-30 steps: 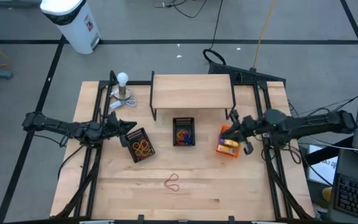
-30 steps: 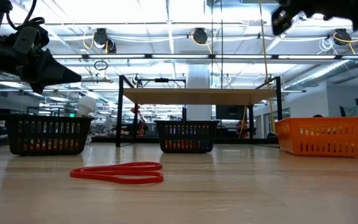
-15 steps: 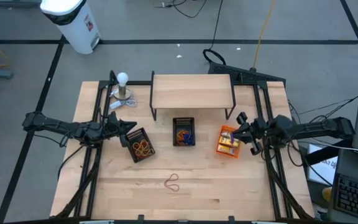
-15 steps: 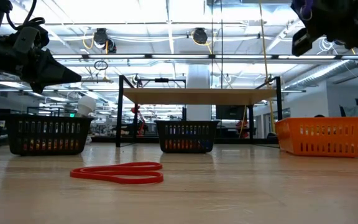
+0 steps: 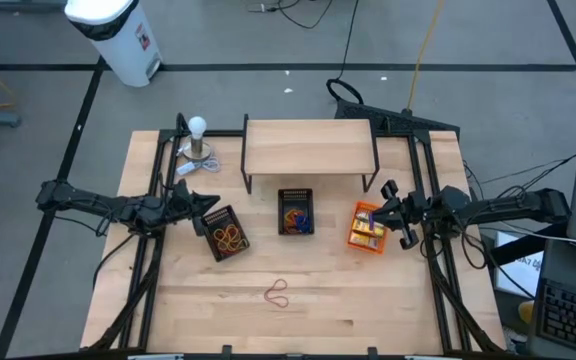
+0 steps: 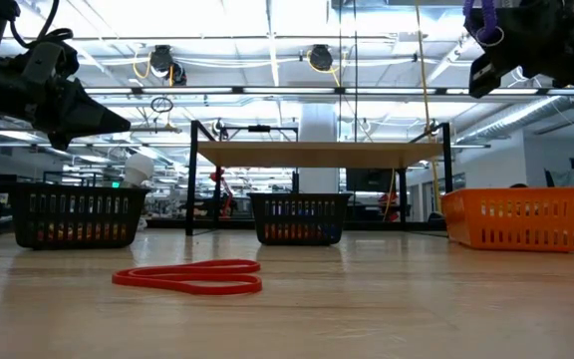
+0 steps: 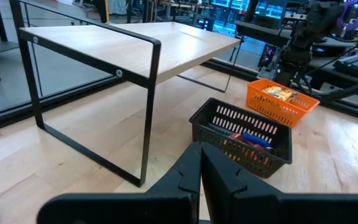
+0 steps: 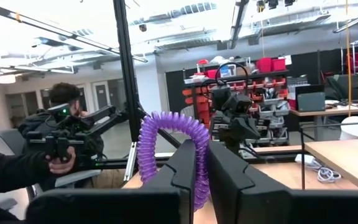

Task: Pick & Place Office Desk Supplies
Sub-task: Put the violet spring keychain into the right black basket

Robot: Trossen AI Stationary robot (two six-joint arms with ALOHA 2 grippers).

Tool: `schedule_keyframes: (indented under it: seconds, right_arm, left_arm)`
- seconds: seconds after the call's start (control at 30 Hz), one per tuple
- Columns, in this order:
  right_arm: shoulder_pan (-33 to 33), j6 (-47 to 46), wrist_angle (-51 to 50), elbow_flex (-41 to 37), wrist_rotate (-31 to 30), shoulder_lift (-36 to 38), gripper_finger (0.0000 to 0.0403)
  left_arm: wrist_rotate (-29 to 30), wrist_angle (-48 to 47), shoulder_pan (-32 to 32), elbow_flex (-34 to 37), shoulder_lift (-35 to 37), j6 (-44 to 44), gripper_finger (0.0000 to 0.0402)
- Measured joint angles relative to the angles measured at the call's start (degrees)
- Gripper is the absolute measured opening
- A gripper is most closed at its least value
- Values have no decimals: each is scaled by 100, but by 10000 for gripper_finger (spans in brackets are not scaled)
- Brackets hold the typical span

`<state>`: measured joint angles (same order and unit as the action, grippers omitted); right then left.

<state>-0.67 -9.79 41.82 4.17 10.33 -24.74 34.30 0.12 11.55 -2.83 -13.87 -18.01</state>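
Observation:
A red rubber band (image 5: 277, 293) (image 6: 187, 278) lies flat on the bare wood toward the near edge. My right gripper (image 5: 383, 211) (image 8: 202, 152) hovers over the orange bin (image 5: 367, 228), tipped slightly upward, shut on a purple coiled ring (image 8: 169, 140) (image 6: 484, 18). My left gripper (image 5: 213, 203) (image 7: 201, 150) is shut and holds nothing; it hangs over the far end of the left black mesh bin (image 5: 226, 233), which holds rubber bands. The middle black bin (image 5: 295, 212) (image 7: 244, 137) holds small coloured items. My right gripper pinches the purple coiled ring between its two fingers at one spot on the loop (image 8: 200, 163). The rest of the loop arches up beside and above the fingertips. The ring is lifted clear, high above the orange bin and the table.
A wooden riser shelf on black legs (image 5: 308, 148) (image 7: 123, 46) stands at the back centre. A white bulb-shaped object (image 5: 198, 138) sits at the back left. A person (image 8: 17, 168) holding a device shows beyond the table. Open wood lies around the red band.
My right gripper, still shut on the purple ring, has drawn back toward the table's right edge and come down, tipping its fingers upward. Most of this happened in the first half second. The left arm and the red rubber band have kept still.

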Motion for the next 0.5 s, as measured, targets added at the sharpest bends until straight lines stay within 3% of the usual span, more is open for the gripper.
schedule_keyframes:
  seconds: [0.5]
  right_arm:
    - [0,129,-48,-18,17,-1,17]
  left_arm:
    - [34,-4,-2,0,-2,-29,10]
